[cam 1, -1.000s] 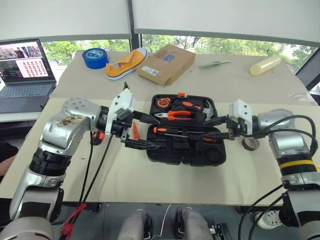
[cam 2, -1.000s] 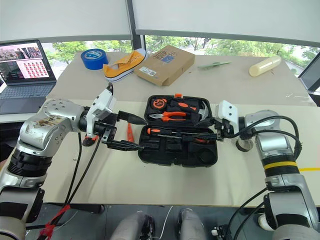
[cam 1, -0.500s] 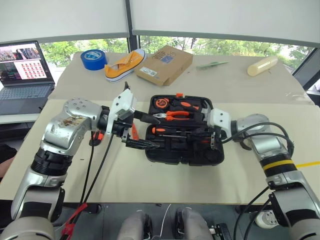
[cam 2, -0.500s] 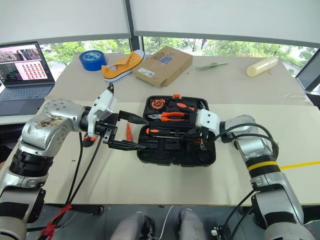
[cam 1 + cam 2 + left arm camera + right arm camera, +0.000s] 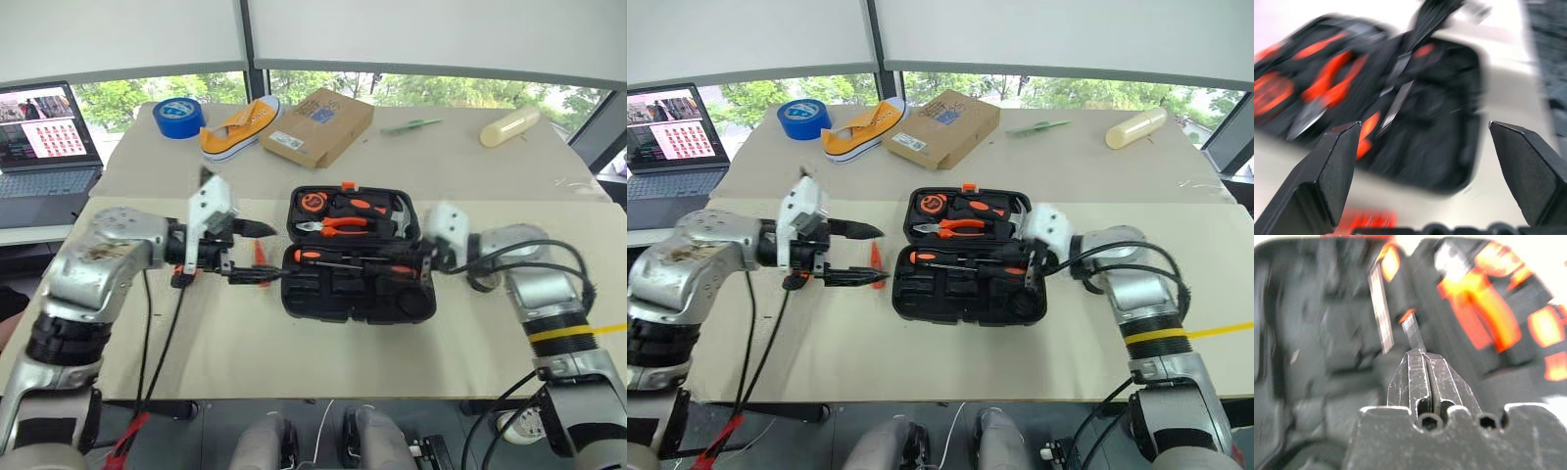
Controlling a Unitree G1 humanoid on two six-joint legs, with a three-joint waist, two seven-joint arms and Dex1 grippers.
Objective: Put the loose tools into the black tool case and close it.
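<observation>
Claws [image 5: 1034, 271] beside open tool case [image 5: 965, 294]

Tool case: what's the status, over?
Left hand open, empty, beside case. Right hand shut over black tool case, lid open. Slim orange tool on table, loose.

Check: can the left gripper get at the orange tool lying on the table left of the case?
Probably yes. The left gripper is open beside the orange tool, nothing lies between them, and the case sits clear to the right.
</observation>
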